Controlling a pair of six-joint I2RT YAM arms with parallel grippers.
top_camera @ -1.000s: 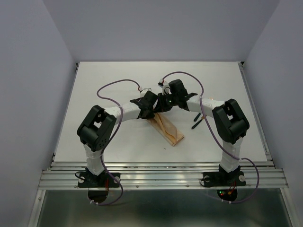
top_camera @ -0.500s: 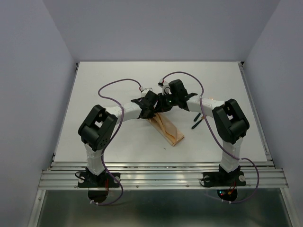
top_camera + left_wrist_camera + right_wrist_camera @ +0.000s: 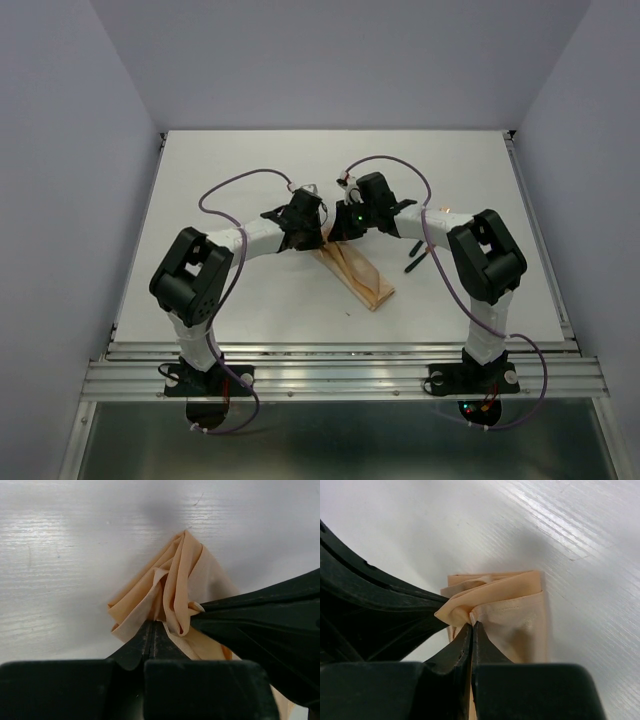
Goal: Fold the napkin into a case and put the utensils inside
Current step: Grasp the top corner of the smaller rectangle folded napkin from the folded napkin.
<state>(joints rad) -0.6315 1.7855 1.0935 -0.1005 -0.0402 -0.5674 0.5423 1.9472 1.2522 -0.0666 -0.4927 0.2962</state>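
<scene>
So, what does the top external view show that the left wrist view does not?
Only the top external view shows the utensils lying right of the napkin, and the napkin's full narrow length. Only the left wrist view shows the bunched folds where the left hand pinches the cloth. Both show the white table and the right hand at the same end of the napkin.

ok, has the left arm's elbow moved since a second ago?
Yes. The left elbow swung left toward the table's left edge, away from the napkin.
</scene>
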